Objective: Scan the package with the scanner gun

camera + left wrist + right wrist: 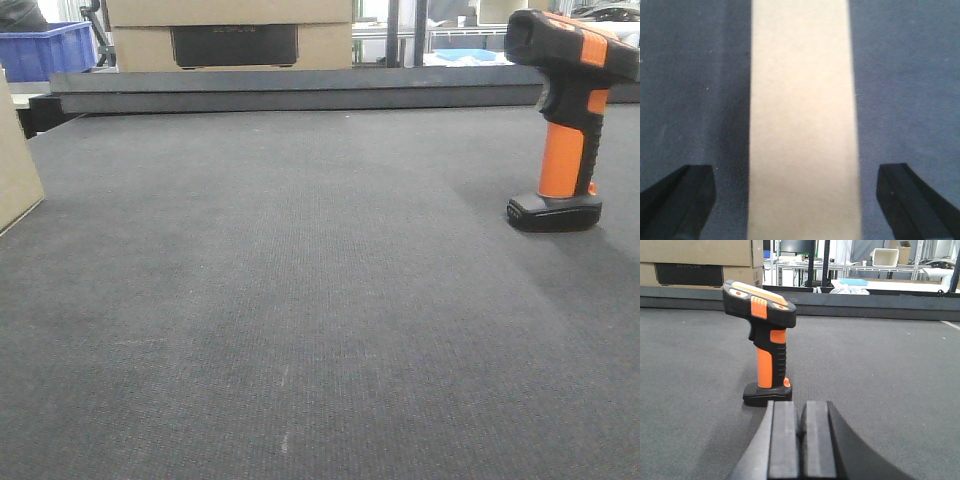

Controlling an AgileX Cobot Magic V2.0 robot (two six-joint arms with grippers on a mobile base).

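Note:
The scanner gun (pixel 565 115), black head with orange stripe and orange handle, stands upright on its flat black base at the right of the dark mat. In the right wrist view the scanner gun (pixel 765 347) stands just beyond and slightly left of my right gripper (pixel 801 407), whose pads are pressed together with nothing between them. The package (pixel 802 120), a plain brown box, lies directly under my left gripper (pixel 797 175); its black fingers (pixel 682 200) stand wide apart on either side, not touching it. A brown corner of the package (pixel 15 165) shows at the left edge in the front view.
A dark raised rail (pixel 300 90) runs along the mat's far edge. Behind it stand large cardboard boxes with a dark panel (pixel 232 35) and a blue crate (pixel 45 50). Tables with clutter (pixel 875 270) stand farther back.

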